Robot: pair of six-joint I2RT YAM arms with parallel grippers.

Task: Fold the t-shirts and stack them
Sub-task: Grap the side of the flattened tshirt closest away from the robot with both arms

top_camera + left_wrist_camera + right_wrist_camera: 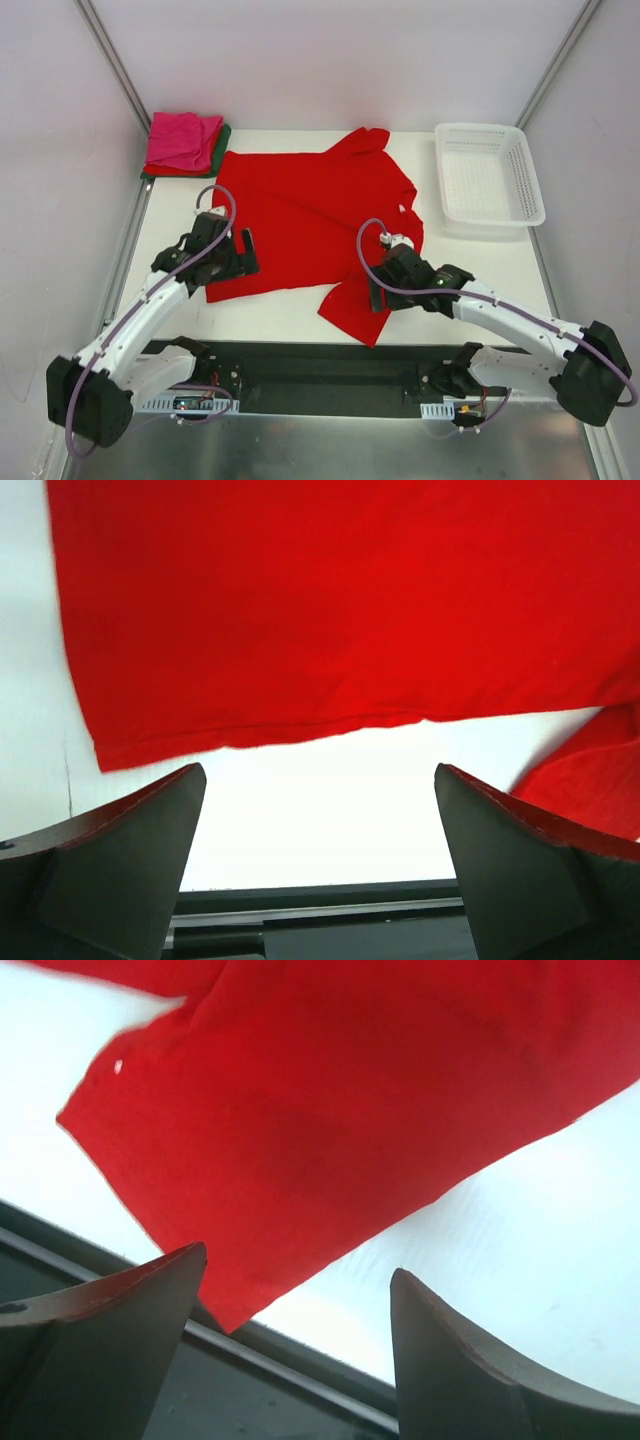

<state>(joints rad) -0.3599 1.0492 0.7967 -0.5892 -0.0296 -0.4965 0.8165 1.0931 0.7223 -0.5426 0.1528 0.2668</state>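
Currently, the large red t-shirt [310, 215] lies spread at frame centre, the folded t-shirts [183, 143] sit stacked at upper left, and the left gripper [318, 775] and right gripper [298, 1265] both stand released.

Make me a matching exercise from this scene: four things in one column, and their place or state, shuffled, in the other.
1. red t-shirt
2. folded stack
3. basket
4. left gripper

A. far right side
B. open, at the red shirt's near hem
C. spread out in the middle
D. far left corner

Pairs: 1-C; 2-D; 3-A; 4-B
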